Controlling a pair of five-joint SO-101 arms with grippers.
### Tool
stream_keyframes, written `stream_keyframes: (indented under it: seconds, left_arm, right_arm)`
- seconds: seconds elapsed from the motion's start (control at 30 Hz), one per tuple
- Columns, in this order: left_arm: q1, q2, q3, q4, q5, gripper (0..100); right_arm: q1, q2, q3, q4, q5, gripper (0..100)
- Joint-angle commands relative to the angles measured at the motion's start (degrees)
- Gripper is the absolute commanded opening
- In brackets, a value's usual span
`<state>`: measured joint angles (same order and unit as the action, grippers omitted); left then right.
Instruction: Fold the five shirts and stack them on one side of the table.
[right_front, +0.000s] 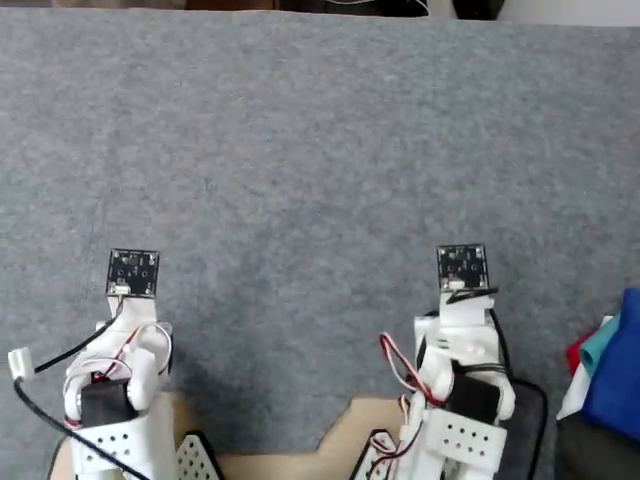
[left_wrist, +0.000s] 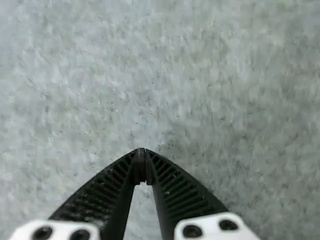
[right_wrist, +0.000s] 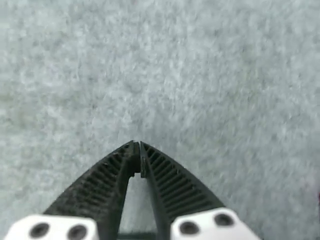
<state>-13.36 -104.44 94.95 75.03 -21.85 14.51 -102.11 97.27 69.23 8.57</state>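
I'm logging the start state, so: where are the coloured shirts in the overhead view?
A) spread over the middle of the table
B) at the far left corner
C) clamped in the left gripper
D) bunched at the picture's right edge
D: the shirts sit in a heap at the right edge of the high view, and the left gripper is shut on nothing over the grey table.

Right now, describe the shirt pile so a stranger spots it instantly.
On the grey table, look at the high view's right edge, beyond the nearer arm. The shirt pile sits there: blue, teal, red and white folds against plain grey.
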Motion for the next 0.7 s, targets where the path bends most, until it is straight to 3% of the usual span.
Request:
stream_keyframes:
  seconds: [0.0, 0.67]
  left_arm:
    - [-0.4, 0.0, 2.2, -1.5, -0.4, 2]
    - [0.0, 0.0, 2.1, -1.3, -0.5, 2]
  right_arm:
    - [-0.5, -2.5, -0.1, 3.9, 0.5, 0.5]
    - [-0.5, -2.8, -0.2, 4.0, 0.5, 0.5]
